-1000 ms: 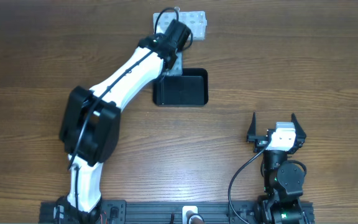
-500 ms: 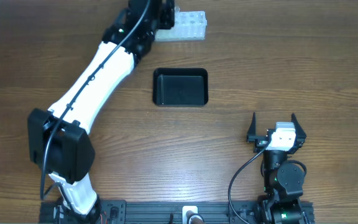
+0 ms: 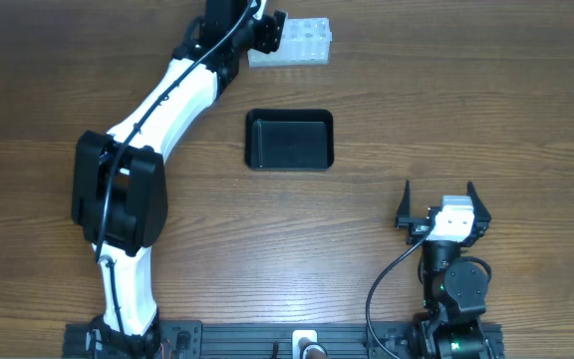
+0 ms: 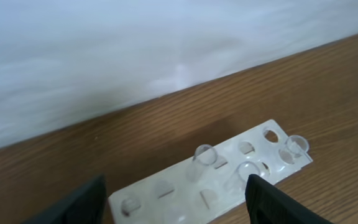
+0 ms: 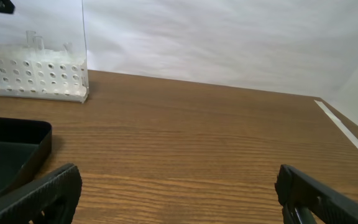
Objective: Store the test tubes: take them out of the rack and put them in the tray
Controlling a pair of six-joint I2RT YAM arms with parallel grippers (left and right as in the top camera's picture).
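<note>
- Right hand (image 3: 437, 199), near its base: spread wide, empty.
- Tray (image 3: 249, 140), midway across the table (image 3: 486, 100), seemingly empty.
- Farthest, left hand (image 4: 176, 199) hovers part open over the rack (image 3: 307, 45), where test tubes (image 4: 202, 162) stand.
- Likely step: picking a tube; next, centre on one, descend, close.

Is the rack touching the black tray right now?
Apart. The top view shows a strip of bare table between the rack and the tray.

Clear tubes (image 4: 204, 163) upright in rack (image 3: 310, 56) near tray (image 3: 289, 142).
</note>
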